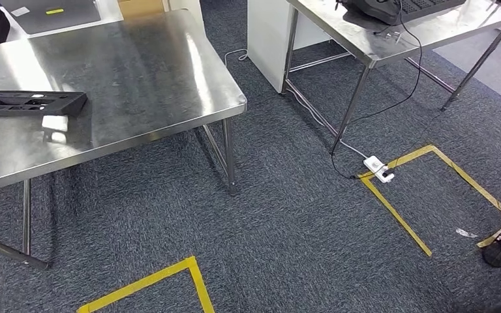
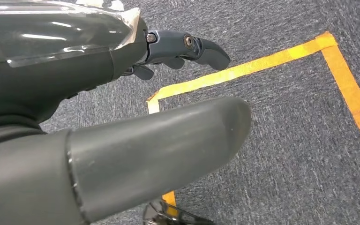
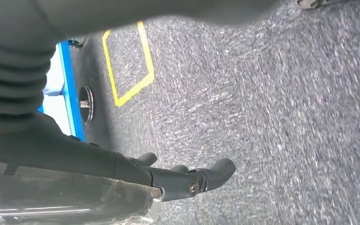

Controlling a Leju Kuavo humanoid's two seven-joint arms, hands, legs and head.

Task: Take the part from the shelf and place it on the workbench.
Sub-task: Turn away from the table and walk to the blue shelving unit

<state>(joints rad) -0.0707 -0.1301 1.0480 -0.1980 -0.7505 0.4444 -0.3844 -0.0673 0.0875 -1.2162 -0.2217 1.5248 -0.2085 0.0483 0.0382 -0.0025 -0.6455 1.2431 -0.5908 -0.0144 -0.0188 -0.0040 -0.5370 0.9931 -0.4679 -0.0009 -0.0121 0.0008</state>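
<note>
- Step in hand, by judgement: the black part (image 1: 29, 102) already lies flat on the steel workbench (image 1: 143, 78), near its left side. No shelf can be seen. The placing looks done, or the robot is between trips.
- Left hand (image 2: 122, 117): hangs over the floor, fingers (image 2: 192, 49) extended and apart from the thumb, holding nothing. The part is nowhere near these fingers.
- Right hand (image 3: 122, 173): hangs likewise, fingers (image 3: 206, 176) loosely extended, holding nothing; only carpet lies beyond the fingertips.
- Next move, by judgement: if another part is wanted, the robot must turn and walk to the shelf, then raise an arm for a fresh grasp; nothing is within reach of either hand now.
- Surface: grey carpet (image 1: 287, 222) with yellow tape outlines (image 1: 424, 195) marking floor boxes; one tape corner (image 2: 262, 65) lies just beyond the left fingertips.
- Room: a second steel table (image 1: 378, 39) stands to the right, carrying dark equipment; cables (image 1: 404, 85) drop from it to a white power strip (image 1: 378, 167) on the floor.
</note>
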